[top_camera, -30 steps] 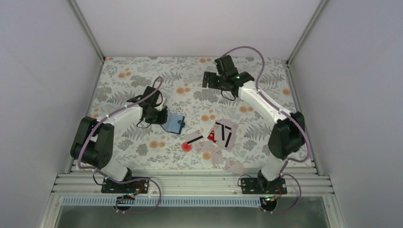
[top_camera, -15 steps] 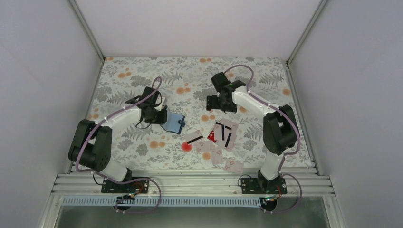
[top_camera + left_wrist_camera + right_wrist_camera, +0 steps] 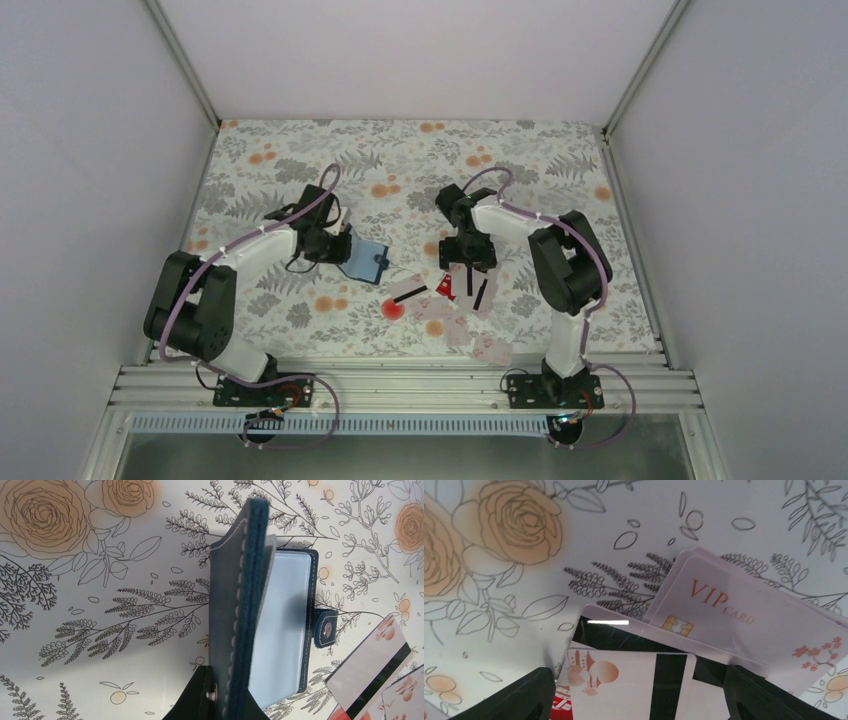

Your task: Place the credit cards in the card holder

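The navy card holder (image 3: 366, 258) lies open at centre left. My left gripper (image 3: 337, 243) is shut on its front cover (image 3: 234, 610) and holds that cover upright, so the pale clear pocket (image 3: 282, 630) and the snap tab (image 3: 327, 628) show. The credit cards (image 3: 470, 285) lie in an overlapping pile at the centre. My right gripper (image 3: 467, 262) is open, low over that pile. In the right wrist view its fingers straddle a black-striped card (image 3: 624, 685). A VIP card (image 3: 734, 615) lies beyond, and a red card (image 3: 561, 711) peeks out under the striped one.
A striped card (image 3: 410, 293) lies apart between the holder and the pile, and also shows in the left wrist view (image 3: 370, 670). More pale cards (image 3: 490, 350) lie near the front edge. The floral mat (image 3: 300, 150) is walled at the sides and back.
My right arm has swung from the far back of the table toward me and come down over the card pile. The left gripper and the card holder have stayed put.
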`<action>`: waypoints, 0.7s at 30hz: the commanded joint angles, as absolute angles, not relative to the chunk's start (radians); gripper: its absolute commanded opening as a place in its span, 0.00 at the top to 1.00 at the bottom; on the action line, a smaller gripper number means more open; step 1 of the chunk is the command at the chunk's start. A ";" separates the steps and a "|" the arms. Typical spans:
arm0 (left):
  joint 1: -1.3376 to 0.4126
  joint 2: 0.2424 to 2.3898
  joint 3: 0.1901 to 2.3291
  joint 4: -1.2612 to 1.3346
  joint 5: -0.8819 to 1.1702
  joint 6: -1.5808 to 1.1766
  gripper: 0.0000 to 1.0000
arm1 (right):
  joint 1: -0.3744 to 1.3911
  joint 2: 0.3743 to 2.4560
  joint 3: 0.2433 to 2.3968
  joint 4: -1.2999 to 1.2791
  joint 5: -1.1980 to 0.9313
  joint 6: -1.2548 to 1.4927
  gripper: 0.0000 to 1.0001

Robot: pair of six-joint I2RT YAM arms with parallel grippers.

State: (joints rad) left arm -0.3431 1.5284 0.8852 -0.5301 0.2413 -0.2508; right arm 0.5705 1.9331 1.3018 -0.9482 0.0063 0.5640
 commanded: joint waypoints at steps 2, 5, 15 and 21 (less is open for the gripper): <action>-0.342 1.506 0.870 -0.506 0.253 -0.245 0.97 | 0.590 1.936 1.286 -0.976 0.002 0.586 0.15; -0.342 1.506 0.869 -0.505 0.252 -0.244 0.98 | 0.596 1.941 1.286 -0.983 0.001 0.587 0.17; -0.341 1.509 0.860 -0.496 0.250 -0.242 0.98 | 0.612 1.914 1.317 -1.048 0.020 0.587 0.17; -0.341 1.518 0.861 -0.491 0.253 -0.241 0.98 | 0.623 1.902 1.331 -1.068 0.024 0.590 0.16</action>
State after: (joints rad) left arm -0.3431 1.5284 0.8661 -0.5102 0.2413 -0.2508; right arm 0.6044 1.9339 1.3045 -1.0309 0.0090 0.5758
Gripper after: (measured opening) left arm 0.055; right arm 0.843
